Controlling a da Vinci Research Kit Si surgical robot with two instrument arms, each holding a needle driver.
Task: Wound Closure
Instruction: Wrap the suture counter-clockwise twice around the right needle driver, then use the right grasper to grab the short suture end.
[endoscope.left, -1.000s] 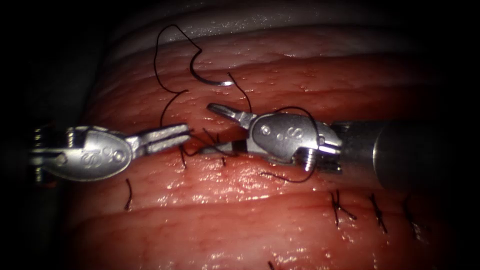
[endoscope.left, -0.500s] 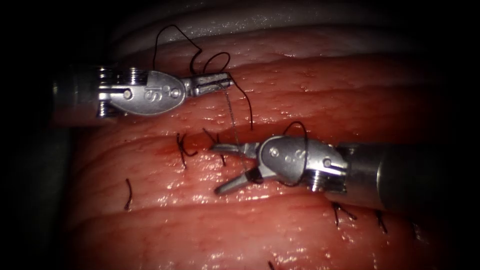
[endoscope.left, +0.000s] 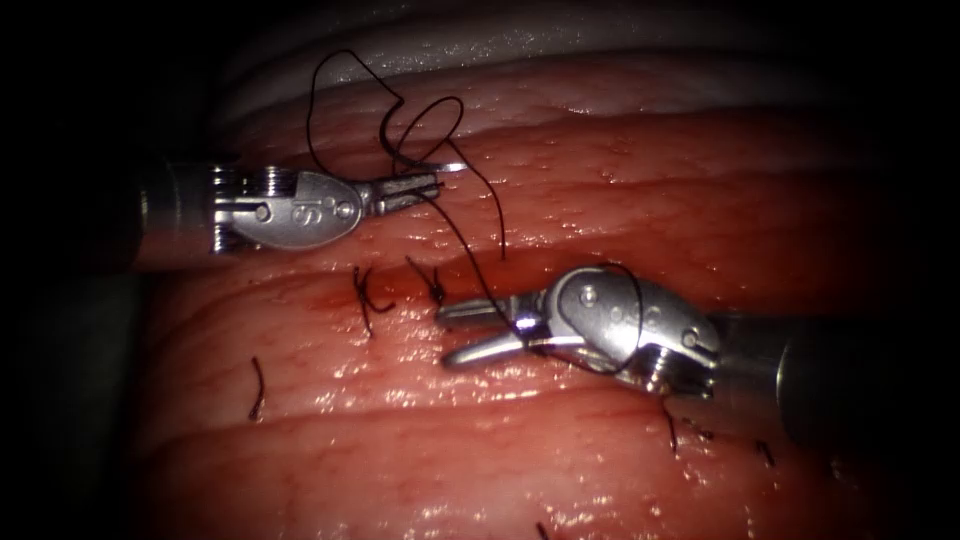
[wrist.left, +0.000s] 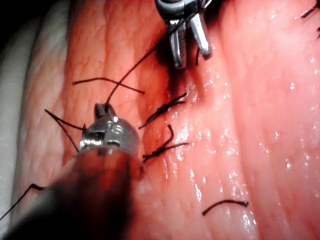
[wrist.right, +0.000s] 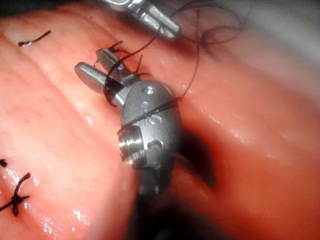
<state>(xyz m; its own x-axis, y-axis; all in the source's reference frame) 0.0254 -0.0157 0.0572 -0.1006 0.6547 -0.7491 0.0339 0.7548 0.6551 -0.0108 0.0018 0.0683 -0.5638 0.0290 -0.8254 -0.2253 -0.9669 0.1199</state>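
Note:
My left tool is shut on the black thread, just under the curved needle. The needle lies free on the tissue beyond the cut, held by neither tool. From the left jaws the thread runs down taut to my right tool. Its jaws stand apart over the cut, and the thread crosses between them close to the hinge. A loop of thread also lies round the right tool's body. The left wrist view has the left tool pinching the thread. In the right wrist view the thread crosses the right tool's parted jaws.
Two tied stitches sit in the cut left of the right tool. More knots lie under its shaft. A loose cut end rests at lower left. Slack thread loops curl near the tissue's far edge.
The left tool rose from beside the cut to the thread near the needle, then drew slightly left. The right tool shifted down and right, its jaws narrowing around the thread.

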